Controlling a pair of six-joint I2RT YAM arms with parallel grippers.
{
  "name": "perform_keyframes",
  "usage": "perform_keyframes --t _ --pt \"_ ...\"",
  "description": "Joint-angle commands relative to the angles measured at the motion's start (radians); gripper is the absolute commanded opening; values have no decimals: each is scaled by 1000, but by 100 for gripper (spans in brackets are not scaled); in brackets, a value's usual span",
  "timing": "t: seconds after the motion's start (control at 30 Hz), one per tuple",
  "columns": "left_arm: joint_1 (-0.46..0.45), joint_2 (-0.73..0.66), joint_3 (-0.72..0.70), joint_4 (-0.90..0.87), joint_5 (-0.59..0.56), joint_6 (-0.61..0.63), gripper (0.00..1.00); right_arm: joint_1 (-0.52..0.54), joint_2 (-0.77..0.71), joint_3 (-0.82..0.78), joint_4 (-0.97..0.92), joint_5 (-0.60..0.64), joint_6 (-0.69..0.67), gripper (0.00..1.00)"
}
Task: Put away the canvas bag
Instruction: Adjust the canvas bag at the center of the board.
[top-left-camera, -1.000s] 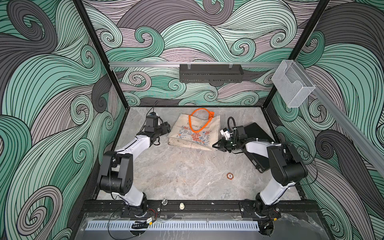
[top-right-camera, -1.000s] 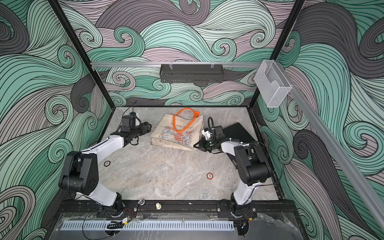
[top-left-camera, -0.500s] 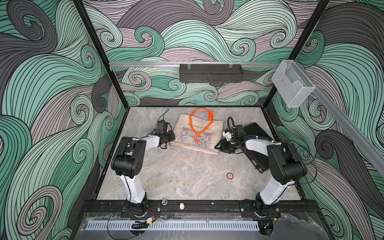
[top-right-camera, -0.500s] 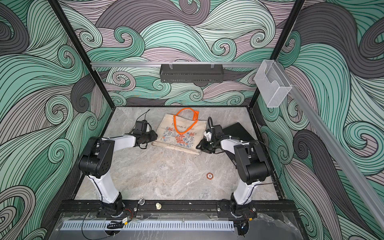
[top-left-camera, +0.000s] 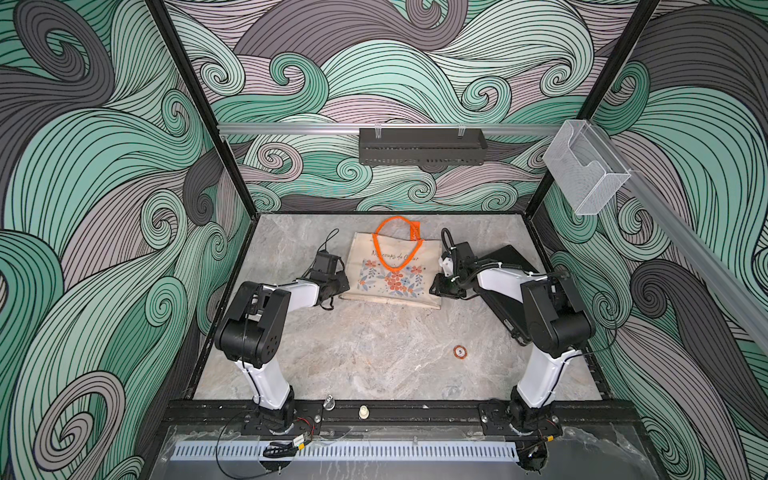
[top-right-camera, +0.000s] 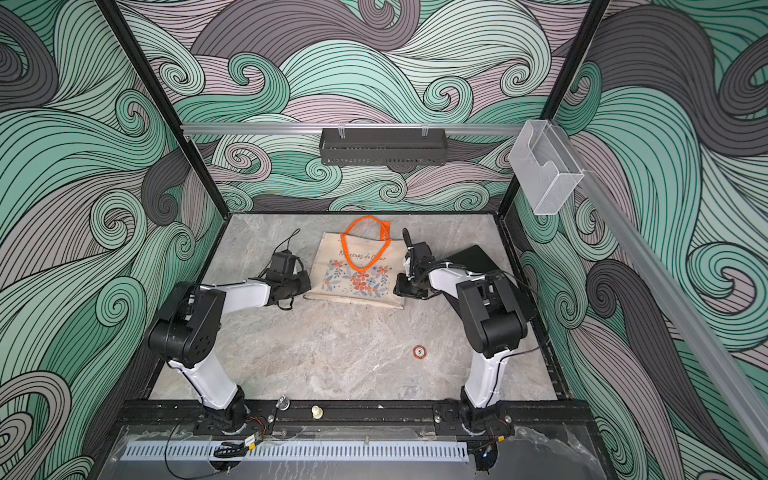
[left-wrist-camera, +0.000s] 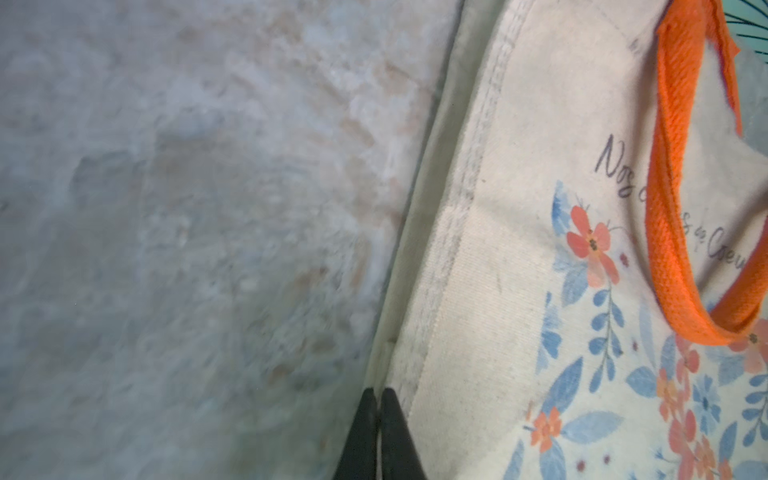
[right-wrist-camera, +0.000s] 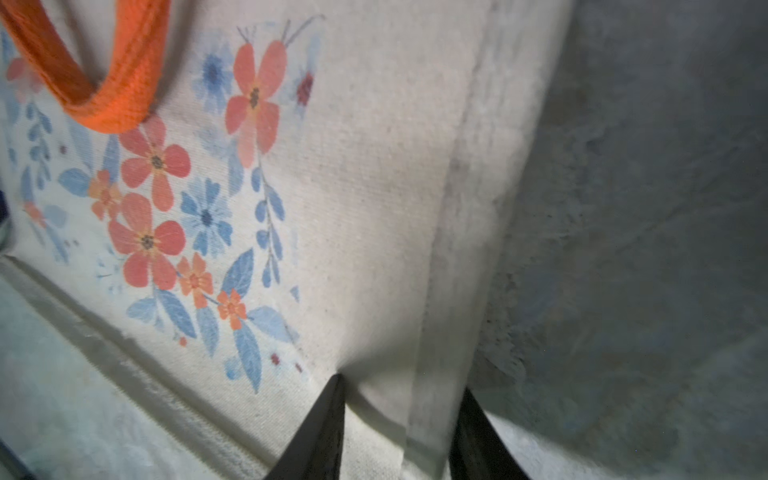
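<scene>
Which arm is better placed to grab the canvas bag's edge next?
Right, probably. The right gripper stands open astride a side edge of the canvas bag, fabric between its jaws. The left gripper is shut at the opposite edge; whether it caught fabric is unclear.

Both arms rise from the near edge of the tabletop (top-left-camera: 374, 345) and fold low toward its far half. The left arm (top-left-camera: 291, 297) lies nearly level, and the left pincer (left-wrist-camera: 377, 395) points inward with its jaws pressed together. The right arm (top-left-camera: 498, 282) mirrors it with its elbow raised. The right pincer (right-wrist-camera: 403, 384) tips downward with its jaws standing apart.
</scene>
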Motion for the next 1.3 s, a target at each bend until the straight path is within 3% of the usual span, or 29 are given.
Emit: perform_keyframes --t 0.0,0.13,0.27,0.4,0.53,0.63,0.73,0.8,0.97,1.1,1.27 --pt "-20 -64 -75 -33 0 -47 2 65 18 -12 -56 38 -20 33" --pt "-58 -187 -195 -40 -65 -125 2 99 -3 -62 -53 37 -7 28" --pt "-64 -308 -274 -81 -110 -176 6 107 -61 -127 -40 76 8 31" --pt "-65 -407 -252 -185 -185 -149 31 107 -107 -117 -92 84 1 34" --pt "-64 -530 -213 -270 -291 -117 61 122 -201 -105 -165 176 15 52" --pt "-72 -578 -151 -282 -269 16 67 125 -300 -108 -173 224 25 64" --pt "-82 -561 -73 -288 -230 44 65 169 -369 -89 -168 227 18 69" --pt "-81 -508 -52 -196 -152 43 57 220 -377 -69 -155 220 17 67" --pt "-88 -275 82 -88 35 -174 42 298 -252 -18 30 34 88 49" --pt "-128 -105 116 15 0 -277 30 326 -120 8 137 -10 130 26" --pt "-183 -20 32 78 -90 -390 30 328 -22 -36 153 41 161 10"
